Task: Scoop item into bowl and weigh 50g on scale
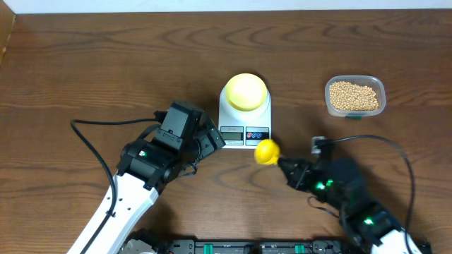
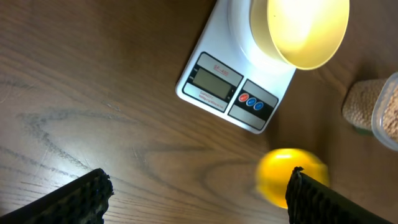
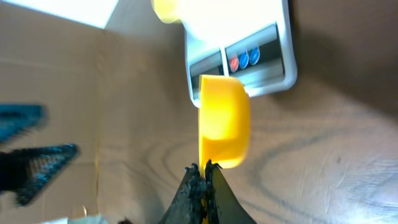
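With the empty bowl [image 1: 245, 91] seated on the scale [image 1: 243, 133] and the left gripper [image 2: 196, 196] spread empty, scooping is judged pending: the yellow measuring spoon [image 1: 267, 152], clamped in the right gripper [image 3: 202, 171] beside the scale, must next be carried to the soybeans [image 1: 354, 96] in the clear tub [image 1: 382, 87].

bowl [image 1: 246, 92] on scale [image 1: 244, 132], mid tabletop [image 1: 106, 70] twd far edge, tub [image 1: 382, 88] w/ beans [image 1: 354, 97] in it to right, nearer right edge, spoon [image 1: 267, 152] just off scale's near-right corner, prob. not touching
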Controlling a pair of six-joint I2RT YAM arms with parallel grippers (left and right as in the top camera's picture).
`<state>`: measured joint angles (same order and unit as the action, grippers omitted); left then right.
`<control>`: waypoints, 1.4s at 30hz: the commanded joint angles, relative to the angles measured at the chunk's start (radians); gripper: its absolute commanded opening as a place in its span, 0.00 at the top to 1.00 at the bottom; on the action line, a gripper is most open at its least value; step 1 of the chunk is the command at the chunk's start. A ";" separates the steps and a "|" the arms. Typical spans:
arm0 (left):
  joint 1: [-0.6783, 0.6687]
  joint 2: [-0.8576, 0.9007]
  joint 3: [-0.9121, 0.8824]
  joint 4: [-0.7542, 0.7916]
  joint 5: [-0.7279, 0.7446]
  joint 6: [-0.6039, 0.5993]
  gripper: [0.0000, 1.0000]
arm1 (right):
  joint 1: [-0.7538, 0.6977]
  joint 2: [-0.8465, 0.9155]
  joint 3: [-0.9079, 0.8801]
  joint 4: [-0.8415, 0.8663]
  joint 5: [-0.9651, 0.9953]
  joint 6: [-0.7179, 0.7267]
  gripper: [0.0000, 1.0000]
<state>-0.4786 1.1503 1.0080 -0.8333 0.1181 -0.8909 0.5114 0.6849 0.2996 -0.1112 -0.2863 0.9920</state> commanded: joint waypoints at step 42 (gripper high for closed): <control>-0.212 0.489 -0.002 0.446 -0.086 0.490 0.93 | -0.381 -0.268 0.223 -0.413 0.053 -0.380 0.99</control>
<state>-0.6819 1.5856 1.0080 -0.4301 0.0597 -0.4171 0.1360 0.4213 0.4969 -0.5240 -0.2783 0.6098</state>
